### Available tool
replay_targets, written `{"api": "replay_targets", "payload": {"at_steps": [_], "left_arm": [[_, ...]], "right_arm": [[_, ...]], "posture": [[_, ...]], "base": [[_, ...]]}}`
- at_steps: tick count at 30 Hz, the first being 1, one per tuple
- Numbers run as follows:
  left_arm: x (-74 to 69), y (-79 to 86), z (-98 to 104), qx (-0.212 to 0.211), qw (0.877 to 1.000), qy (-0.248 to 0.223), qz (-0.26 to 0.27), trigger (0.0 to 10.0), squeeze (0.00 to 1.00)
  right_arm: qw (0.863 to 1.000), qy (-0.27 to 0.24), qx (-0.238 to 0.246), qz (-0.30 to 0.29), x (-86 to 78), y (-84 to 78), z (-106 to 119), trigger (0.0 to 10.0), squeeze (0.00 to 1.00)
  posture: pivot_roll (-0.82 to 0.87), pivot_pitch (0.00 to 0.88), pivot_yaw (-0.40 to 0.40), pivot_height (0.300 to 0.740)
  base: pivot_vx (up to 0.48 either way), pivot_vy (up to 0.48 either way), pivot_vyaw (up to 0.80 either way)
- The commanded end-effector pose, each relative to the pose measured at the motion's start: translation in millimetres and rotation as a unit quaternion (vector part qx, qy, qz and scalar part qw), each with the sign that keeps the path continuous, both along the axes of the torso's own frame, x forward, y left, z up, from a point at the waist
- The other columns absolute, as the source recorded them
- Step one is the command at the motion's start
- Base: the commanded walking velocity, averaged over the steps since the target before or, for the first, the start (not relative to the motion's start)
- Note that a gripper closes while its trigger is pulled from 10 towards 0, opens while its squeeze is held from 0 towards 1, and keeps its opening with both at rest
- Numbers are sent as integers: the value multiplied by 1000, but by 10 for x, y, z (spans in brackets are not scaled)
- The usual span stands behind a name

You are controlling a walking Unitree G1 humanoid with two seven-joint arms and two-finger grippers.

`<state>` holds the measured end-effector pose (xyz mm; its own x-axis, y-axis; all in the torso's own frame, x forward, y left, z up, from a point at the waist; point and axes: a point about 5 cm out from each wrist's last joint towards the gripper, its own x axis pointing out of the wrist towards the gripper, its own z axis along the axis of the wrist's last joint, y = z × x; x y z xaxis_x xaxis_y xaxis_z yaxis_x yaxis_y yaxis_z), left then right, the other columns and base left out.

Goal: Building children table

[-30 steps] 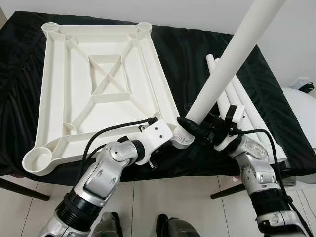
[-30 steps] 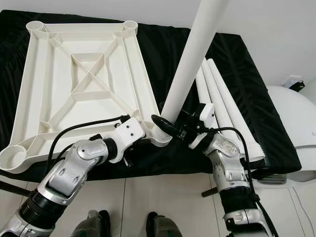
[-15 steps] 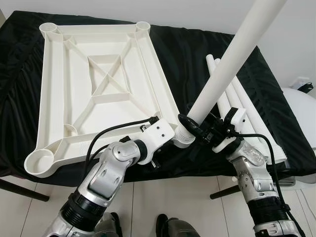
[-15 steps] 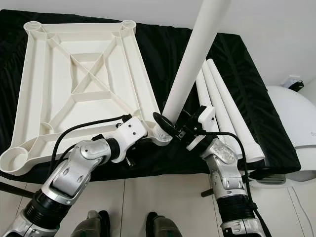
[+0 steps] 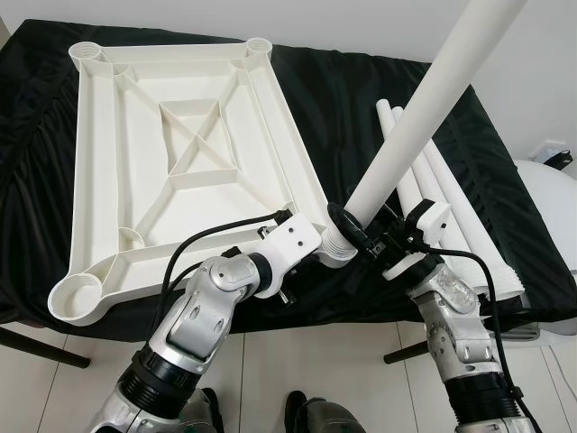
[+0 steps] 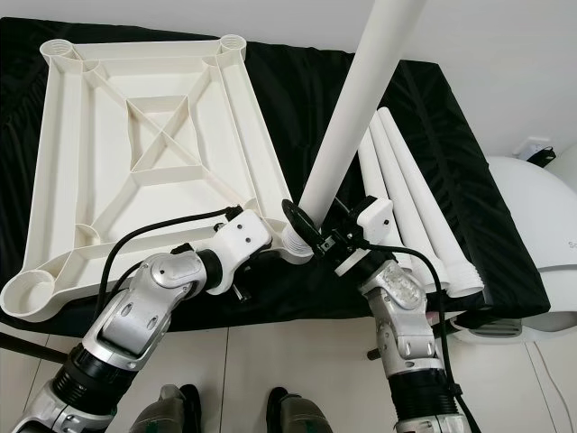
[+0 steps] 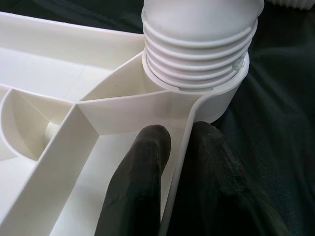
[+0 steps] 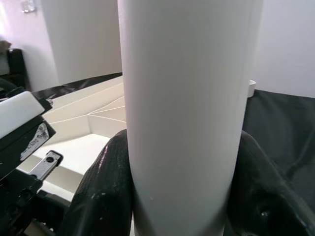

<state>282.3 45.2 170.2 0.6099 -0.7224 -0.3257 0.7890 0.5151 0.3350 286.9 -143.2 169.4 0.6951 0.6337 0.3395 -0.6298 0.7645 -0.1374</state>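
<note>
An upturned white table top [image 5: 290, 155] lies on a black-covered table. A long white table leg [image 5: 424, 101] stands tilted in the near right corner socket [image 7: 219, 98], its threaded end [image 7: 197, 54] sitting in the socket's mouth. My right gripper [image 8: 182, 187] is shut on the leg just above the socket, with a black finger [image 8: 106, 191] on each side of the tube. Beside the same socket, my left gripper [image 7: 178, 182] is shut on the table top's thin rim, one finger inside the wall and one outside.
Three more white legs [image 5: 444, 194] lie side by side on the black cloth [image 5: 361, 99] to the right of the table top. A white rounded object [image 5: 550, 203] stands off the table's right end. The table's near edge is just under my wrists.
My right forearm has swung in closer under its gripper and the leg leans about as much as before. Both grippers hold as before.
</note>
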Motion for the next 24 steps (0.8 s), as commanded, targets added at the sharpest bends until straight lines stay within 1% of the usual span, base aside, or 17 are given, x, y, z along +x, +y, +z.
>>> {"api": "replay_targets", "payload": {"at_steps": [1, 6, 7, 13, 21, 22, 24], "left_arm": [[51, -11, 112, -17, 997, -52, 61, 10000, 0], [70, -14, 112, -14, 996, -55, 70, 10000, 0], [84, -28, 111, -13, 995, -57, 78, 10000, 0], [94, -42, 116, -14, 995, -59, 84, 10000, 0], [125, -48, 124, -12, 993, -64, 98, 10000, 0], [136, -47, 128, -11, 993, -65, 101, 10000, 0], [136, -47, 128, -11, 993, -65, 101, 10000, 0]], "right_arm": [[988, 143, -36, -52, -59, -98, -577, 10000, 0], [987, 139, -34, -69, -60, -76, -563, 10000, 0], [987, 133, -31, -86, -56, -59, -543, 10000, 0], [986, 129, -30, -98, -57, -32, -530, 10000, 0], [983, 123, -26, -133, -74, 73, -534, 10000, 0], [981, 121, -22, -153, -71, 105, -533, 10000, 0], [981, 121, -22, -153, -71, 105, -533, 10000, 0]], "posture": [[-75, 200, -69, 740], [-76, 201, -66, 740], [-76, 202, -65, 740], [-76, 202, -63, 740], [-73, 204, -63, 740], [-70, 203, -62, 740], [-70, 203, -62, 740]], "base": [[0, 0, 0], [0, 0, 0], [0, 0, 0], [0, 0, 0], [0, 0, 0], [0, 0, 0], [0, 0, 0]]}}
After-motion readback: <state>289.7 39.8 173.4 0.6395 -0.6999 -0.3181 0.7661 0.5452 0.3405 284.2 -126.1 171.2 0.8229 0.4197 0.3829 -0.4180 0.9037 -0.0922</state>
